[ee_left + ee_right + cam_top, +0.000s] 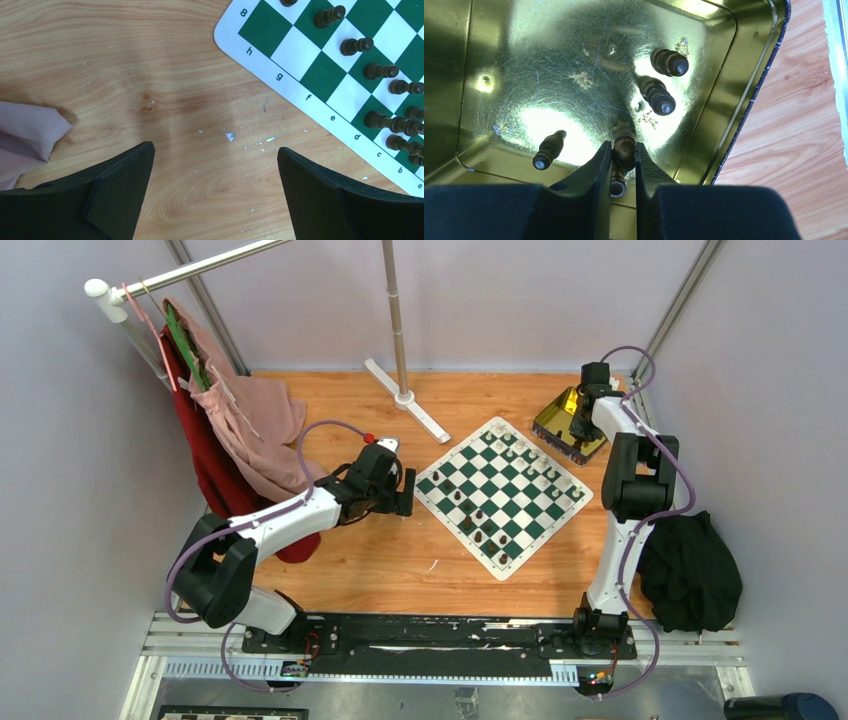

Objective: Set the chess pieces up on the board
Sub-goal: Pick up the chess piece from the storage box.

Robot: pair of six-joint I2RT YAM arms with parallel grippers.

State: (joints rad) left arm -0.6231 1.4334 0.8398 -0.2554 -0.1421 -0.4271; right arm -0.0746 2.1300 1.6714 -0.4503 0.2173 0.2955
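The green-and-white board (503,493) lies at the table's middle, turned like a diamond. Dark brown pieces (480,522) stand along its near-left side and white pieces (541,466) along its far-right side. My left gripper (405,492) is open and empty over bare wood just left of the board; the board's edge (280,76) and a row of dark pieces (356,46) show in the left wrist view, beyond the gripper (215,150). My right gripper (623,145) is down inside the gold tin (489,80), shut on a dark brown piece (624,142). Four more dark pieces lie in the tin (657,95).
The gold tin (556,420) sits at the board's far right corner. A stand's white base (405,400) is behind the board. Pink and red cloths (250,430) hang at the left, with a pink corner (27,132) near my left gripper. A black cloth (690,570) lies at the right.
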